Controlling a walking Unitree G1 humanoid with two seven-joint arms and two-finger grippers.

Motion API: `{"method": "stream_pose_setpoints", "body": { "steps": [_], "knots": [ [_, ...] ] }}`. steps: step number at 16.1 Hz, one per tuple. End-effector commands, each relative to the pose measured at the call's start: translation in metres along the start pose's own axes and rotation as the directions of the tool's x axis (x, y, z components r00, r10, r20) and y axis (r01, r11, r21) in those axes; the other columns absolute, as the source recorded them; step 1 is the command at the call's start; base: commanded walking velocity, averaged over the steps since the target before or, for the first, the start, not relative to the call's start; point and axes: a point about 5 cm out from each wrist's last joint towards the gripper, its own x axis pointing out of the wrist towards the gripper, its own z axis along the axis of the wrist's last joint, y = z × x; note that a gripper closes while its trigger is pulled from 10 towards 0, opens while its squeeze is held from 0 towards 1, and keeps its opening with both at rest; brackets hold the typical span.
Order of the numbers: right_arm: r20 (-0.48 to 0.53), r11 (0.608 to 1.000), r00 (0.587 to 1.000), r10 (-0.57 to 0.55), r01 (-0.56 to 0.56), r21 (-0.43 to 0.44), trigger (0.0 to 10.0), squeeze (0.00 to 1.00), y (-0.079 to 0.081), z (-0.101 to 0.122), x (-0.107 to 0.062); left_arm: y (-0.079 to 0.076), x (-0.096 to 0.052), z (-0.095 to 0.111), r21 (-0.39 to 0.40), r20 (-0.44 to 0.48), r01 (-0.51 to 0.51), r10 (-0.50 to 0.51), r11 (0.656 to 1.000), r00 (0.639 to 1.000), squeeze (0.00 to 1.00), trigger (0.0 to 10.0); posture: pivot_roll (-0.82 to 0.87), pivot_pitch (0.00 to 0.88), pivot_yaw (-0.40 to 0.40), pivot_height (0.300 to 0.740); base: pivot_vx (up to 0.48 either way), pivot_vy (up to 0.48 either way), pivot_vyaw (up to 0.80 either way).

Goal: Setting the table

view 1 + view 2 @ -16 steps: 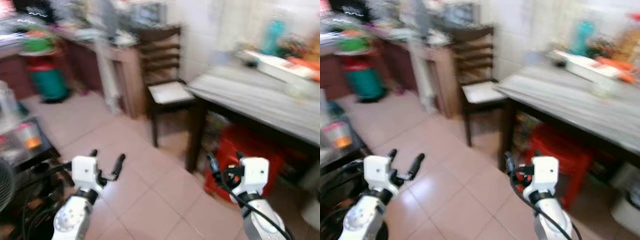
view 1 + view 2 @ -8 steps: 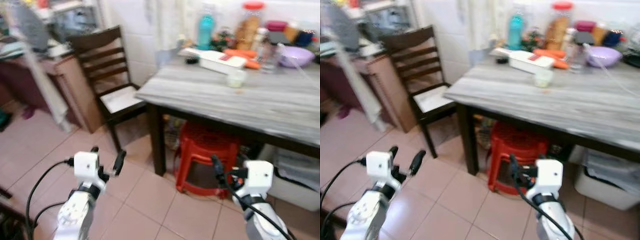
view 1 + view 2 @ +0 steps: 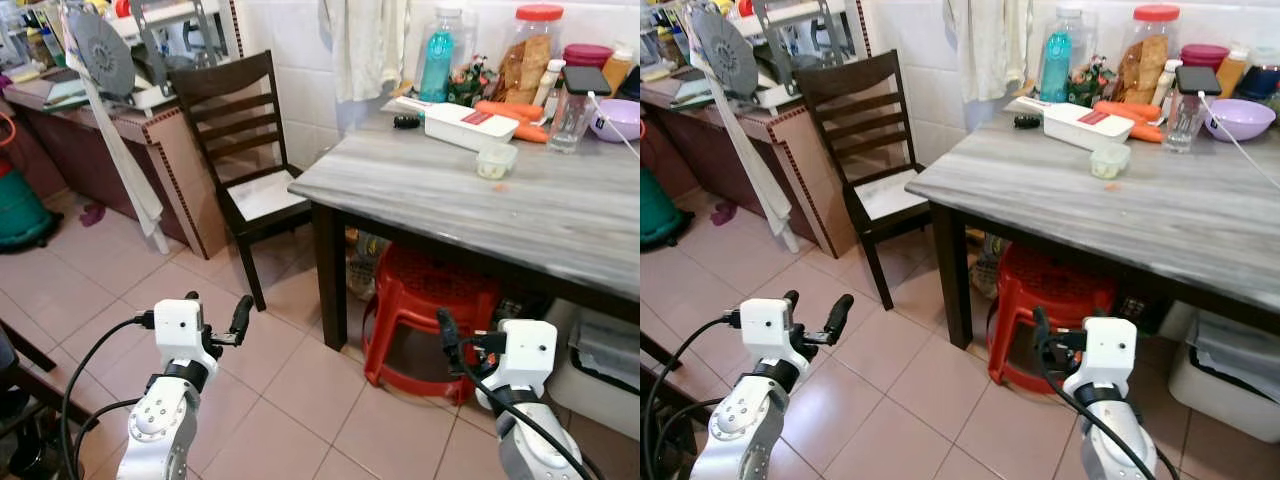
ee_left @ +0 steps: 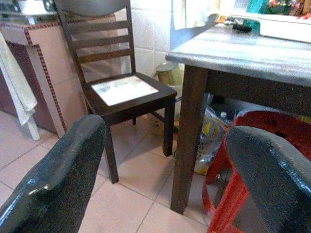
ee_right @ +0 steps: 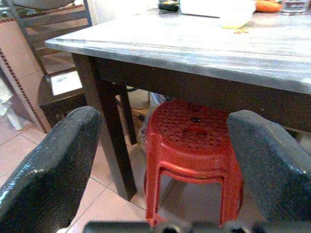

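Grey wood-grain table [image 3: 520, 205] stands ahead on dark legs, its far edge against the white-tiled wall crowded with a white box [image 3: 470, 126], carrots [image 3: 512, 112], a small lidded tub [image 3: 496, 160], bottles and jars. Beneath it sits a red plastic stool [image 3: 430, 315]. A dark wooden chair [image 3: 245, 150] stands beside it on pinkish floor tiles [image 3: 300, 390]. My left gripper [image 3: 214, 318] and right gripper [image 5: 160, 160] hang low, fingers spread and empty.

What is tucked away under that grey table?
Under the grey table stands a red plastic stool. Behind it sits a yellow-printed bag, and to the right a pale storage bin. The tabletop hides anything further back.
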Motion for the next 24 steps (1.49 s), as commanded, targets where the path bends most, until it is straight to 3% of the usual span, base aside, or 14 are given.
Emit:
{"method": "stream_pose_setpoints", "body": {
  "steps": [1, 6, 11, 18, 24],
  "knots": [
    [-0.017, 1.0, 1.0, -0.001, 0.001, -0.007, 10.0, 0.0, 0.001, -0.002, 0.002, 0.001, 0.003, 0.002, 0.015, 0.002, -0.008, 0.008, 1.0, 1.0, 0.0, 10.0, -0.05, 0.0, 0.088, 0.74, 0.0, 0.0, 0.0],
    [-0.018, 1.0, 1.0, 0.003, -0.003, -0.001, 10.0, 0.0, 0.001, -0.003, 0.003, 0.004, 0.006, 0.002, 0.023, -0.004, -0.042, 0.042, 0.999, 0.999, 0.0, 10.0, -0.05, 0.0, 0.083, 0.74, 0.0, 0.0, -0.72],
    [-0.017, 1.0, 1.0, 0.011, -0.011, -0.001, 10.0, 0.0, 0.005, -0.004, 0.004, 0.005, 0.006, 0.003, 0.039, -0.002, -0.049, 0.049, 0.998, 0.999, 0.0, 10.0, -0.04, 0.0, 0.083, 0.74, 0.0, 0.0, 0.0],
    [0.074, 1.0, 0.997, 0.0, 0.001, -0.017, 10.0, 0.0, 0.003, 0.01, 0.004, 0.003, 0.01, 0.01, 0.052, 0.021, -0.041, 0.04, 0.998, 0.999, 0.0, 10.0, -0.05, 0.0, 0.092, 0.74, 0.0, 0.0, 0.0],
    [0.086, 1.0, 0.996, -0.001, 0.002, -0.011, 10.0, 0.0, 0.002, 0.012, 0.004, 0.002, 0.012, 0.01, 0.048, 0.018, -0.043, 0.042, 0.998, 0.999, 0.0, 10.0, -0.05, 0.0, 0.09, 0.74, -0.284, 0.0, 0.0]
  ]
}}
